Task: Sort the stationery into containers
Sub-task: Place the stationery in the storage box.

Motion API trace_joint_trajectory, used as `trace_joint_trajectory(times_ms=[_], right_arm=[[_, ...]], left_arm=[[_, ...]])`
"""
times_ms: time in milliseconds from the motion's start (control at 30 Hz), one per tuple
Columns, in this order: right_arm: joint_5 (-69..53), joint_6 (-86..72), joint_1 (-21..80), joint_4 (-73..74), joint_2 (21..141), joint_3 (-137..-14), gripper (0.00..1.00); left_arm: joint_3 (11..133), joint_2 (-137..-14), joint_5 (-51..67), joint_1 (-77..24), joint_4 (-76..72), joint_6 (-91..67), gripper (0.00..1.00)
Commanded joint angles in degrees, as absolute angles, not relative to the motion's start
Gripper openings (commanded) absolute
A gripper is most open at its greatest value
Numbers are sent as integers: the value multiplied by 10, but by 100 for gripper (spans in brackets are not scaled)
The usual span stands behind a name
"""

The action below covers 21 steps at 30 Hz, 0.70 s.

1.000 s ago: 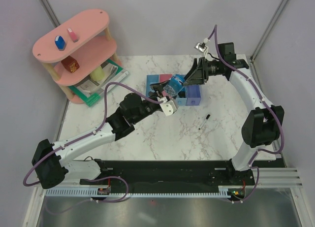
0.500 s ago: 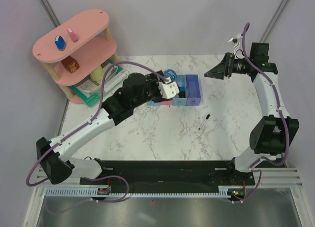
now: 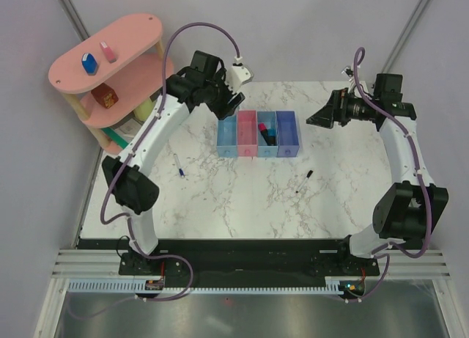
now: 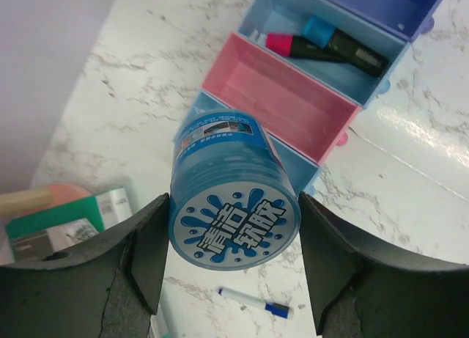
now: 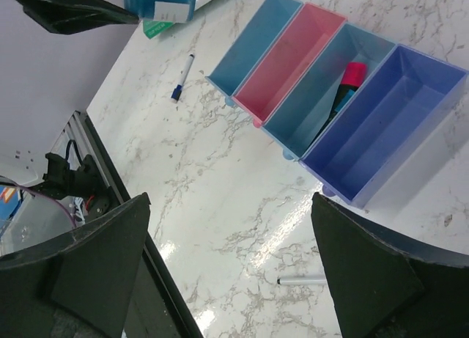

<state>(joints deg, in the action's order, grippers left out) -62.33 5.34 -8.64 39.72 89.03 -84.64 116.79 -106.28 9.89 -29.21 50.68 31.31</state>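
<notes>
We see the row of four joined plastic bins (image 3: pixel 247 133) mid-table: light blue, pink, blue, violet-blue. The blue one holds a black marker with pink cap (image 3: pixel 265 134). A thin black-and-white pen (image 3: pixel 304 181) lies on the white marble table (image 3: pixel 220 199) near-right of the row, and a small white-and-blue pen (image 3: pixel 179 164) lies near-left. The left gripper (image 3: pixel 224 102) hangs just behind the light blue bin. The right gripper (image 3: pixel 316 119) sits right of the row. The left jaws are about three-quarters open, the right jaws fully open.
</notes>
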Motion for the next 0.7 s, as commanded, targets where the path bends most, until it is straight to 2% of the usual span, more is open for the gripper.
trace_joint_trajectory(times_ms=[0, 100, 333, 667], right_arm=[[-608, 76, -90, 399, 862, -838, 98], [-602, 79, -90, 401, 860, -829, 98], [-600, 87, -91, 400, 847, -795, 98], [-603, 95, -91, 401, 837, -776, 98]], left_arm=[[1269, -1141, 178, -281, 604, 280, 2], [1317, -1201, 189, -275, 652, 287, 2], [1357, -1268, 153, -255, 659, 295, 2], [1380, -1309, 112, -244, 651, 301, 2]])
